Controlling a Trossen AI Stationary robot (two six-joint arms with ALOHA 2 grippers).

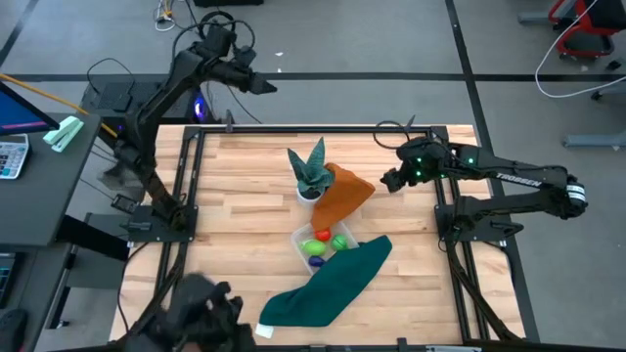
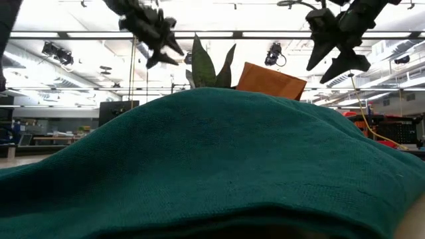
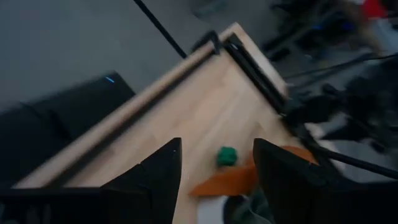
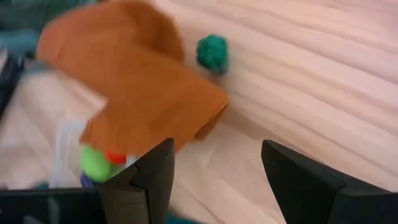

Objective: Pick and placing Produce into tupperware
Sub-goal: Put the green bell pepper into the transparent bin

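Cloth trouble may come: our right gripper (image 1: 392, 180), open and empty near the table's (image 1: 235, 215) back edge, could snag the orange cloth (image 1: 344, 194) beside the tupperware (image 1: 303, 236); our left gripper (image 1: 262, 86), open and empty, waits behind

No text, label or number can be read anywhere — white lettering on the right arm (image 1: 516, 180) is illegible.

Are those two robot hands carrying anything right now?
No. The left hand hangs behind the table and the right hand above it, both with open fingers and nothing between them; a small green toy lies loose on the wood.
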